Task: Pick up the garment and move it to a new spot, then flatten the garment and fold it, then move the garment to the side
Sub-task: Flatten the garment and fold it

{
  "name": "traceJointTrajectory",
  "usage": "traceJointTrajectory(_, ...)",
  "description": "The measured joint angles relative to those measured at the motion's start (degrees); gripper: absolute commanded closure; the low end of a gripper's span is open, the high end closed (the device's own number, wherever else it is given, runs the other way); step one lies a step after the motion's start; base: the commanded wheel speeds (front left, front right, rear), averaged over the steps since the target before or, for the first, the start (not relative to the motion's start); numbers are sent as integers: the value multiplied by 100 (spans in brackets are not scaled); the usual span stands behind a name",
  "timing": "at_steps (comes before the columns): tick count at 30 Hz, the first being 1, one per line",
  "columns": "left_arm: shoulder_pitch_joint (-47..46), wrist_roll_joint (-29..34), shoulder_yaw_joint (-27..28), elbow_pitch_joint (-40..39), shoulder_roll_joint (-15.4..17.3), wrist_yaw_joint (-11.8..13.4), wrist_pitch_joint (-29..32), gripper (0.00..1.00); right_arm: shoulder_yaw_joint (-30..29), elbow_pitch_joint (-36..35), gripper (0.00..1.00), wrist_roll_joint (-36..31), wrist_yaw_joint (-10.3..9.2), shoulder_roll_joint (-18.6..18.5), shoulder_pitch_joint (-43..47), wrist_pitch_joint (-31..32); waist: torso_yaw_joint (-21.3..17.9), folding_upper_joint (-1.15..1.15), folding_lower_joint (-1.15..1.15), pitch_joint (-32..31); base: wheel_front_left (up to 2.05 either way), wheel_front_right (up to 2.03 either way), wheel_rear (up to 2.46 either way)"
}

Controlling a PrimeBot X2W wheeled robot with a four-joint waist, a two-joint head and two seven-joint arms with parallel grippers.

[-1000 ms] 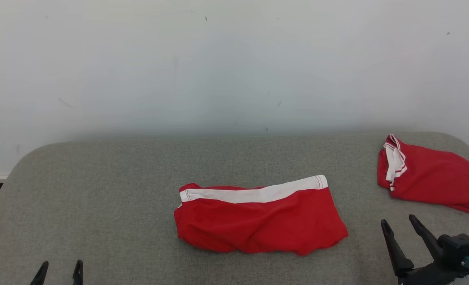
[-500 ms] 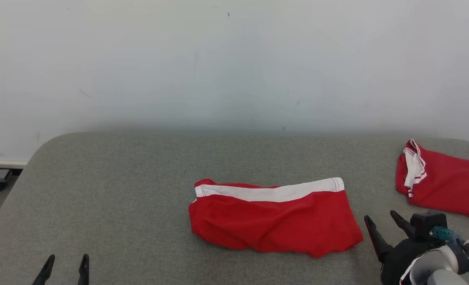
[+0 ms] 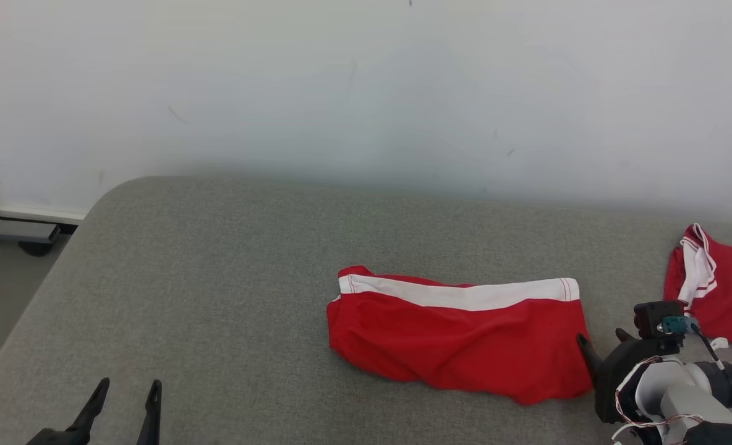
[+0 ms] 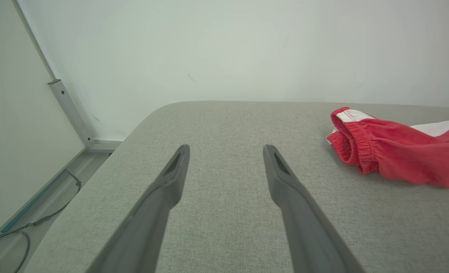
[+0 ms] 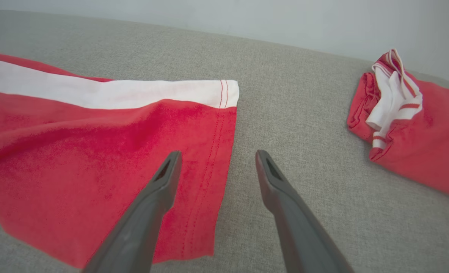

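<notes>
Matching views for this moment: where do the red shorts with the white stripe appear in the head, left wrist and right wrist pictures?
Head view: red shorts right of centre, low in the picture.
Left wrist view: at the right edge, gathered waistband end nearest.
Right wrist view: across the left half, hem near the middle.
Shared landmark: grey padded surface meeting the white wall.

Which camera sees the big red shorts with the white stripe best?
The head view: the red shorts lie end to end on the grey surface. The right wrist view shows their hemmed end up close, cut off at the left. The left wrist view catches their gathered waistband end at its right edge.
</notes>
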Motion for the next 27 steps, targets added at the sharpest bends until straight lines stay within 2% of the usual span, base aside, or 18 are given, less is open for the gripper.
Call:
traceJointTrajectory(3, -102, -1, -58, 90, -2, -65, -51, 0, 24, 437, 0, 98, 0, 16, -164, -22, 117, 1, 0, 66, 0, 0, 0)
traceJointTrajectory(11, -274, -2, -187, 248, -5, -120, -100, 0, 64, 1055, 0, 264, 0, 112, -424, 18, 316, 1, 0, 218, 0, 0, 0)
traceJointTrajectory(19, -390, -1, -309, 277, -44, -157, -151, 0, -9, 1281, 0, 327, 0, 110, -550, 31, 461, 1, 0, 326, 0, 0, 0)
traceJointTrajectory(27, -545, -36, -364, 467, -34, -215, -275, 0, -189, 1356, 0, 303, -1, 8, -705, 324, 612, 1, 0, 469, 0, 0, 0)
